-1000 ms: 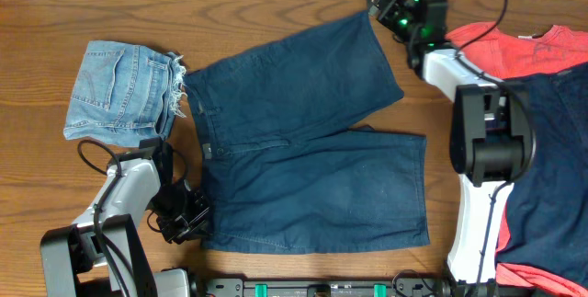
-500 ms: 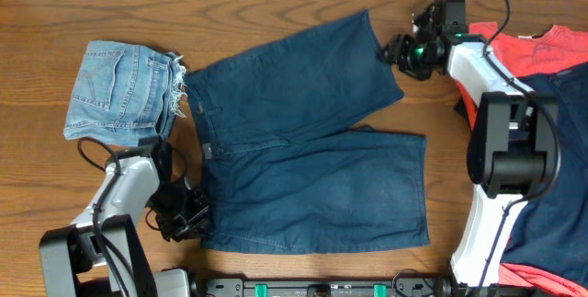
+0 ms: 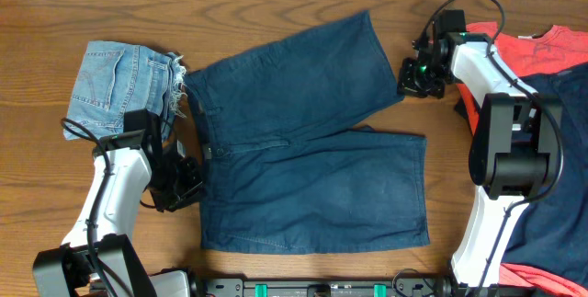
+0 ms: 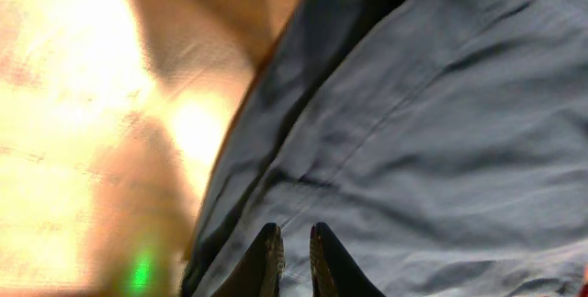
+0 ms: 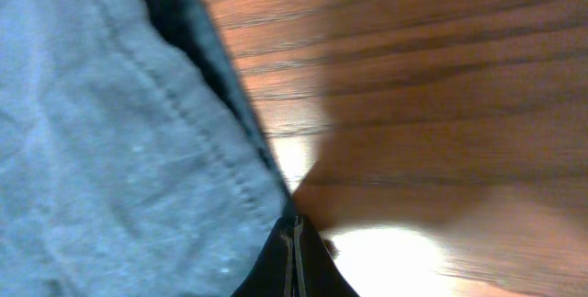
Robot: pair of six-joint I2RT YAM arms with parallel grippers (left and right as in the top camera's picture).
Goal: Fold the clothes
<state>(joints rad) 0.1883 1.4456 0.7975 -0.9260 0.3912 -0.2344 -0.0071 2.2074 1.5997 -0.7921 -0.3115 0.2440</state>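
Dark navy shorts (image 3: 303, 150) lie spread flat in the middle of the table, waistband to the left. My left gripper (image 3: 181, 188) sits at the lower end of the waistband. In the left wrist view its fingers (image 4: 296, 242) stand nearly together with nothing between them, above the navy cloth (image 4: 441, 104). My right gripper (image 3: 409, 78) is at the hem corner of the far leg. Its fingers (image 5: 294, 228) are pressed shut right at the stitched hem edge (image 5: 184, 122).
Small light-blue denim shorts (image 3: 119, 90) lie folded at the left, close to the left arm. A coral-red T-shirt (image 3: 514, 49) and another navy garment (image 3: 551, 150) are piled at the right edge. Bare wooden table (image 3: 55, 177) surrounds the shorts.
The right gripper came down from the table's far edge to the hem corner of the navy shorts and shut there. The left gripper slid up along the waistband.
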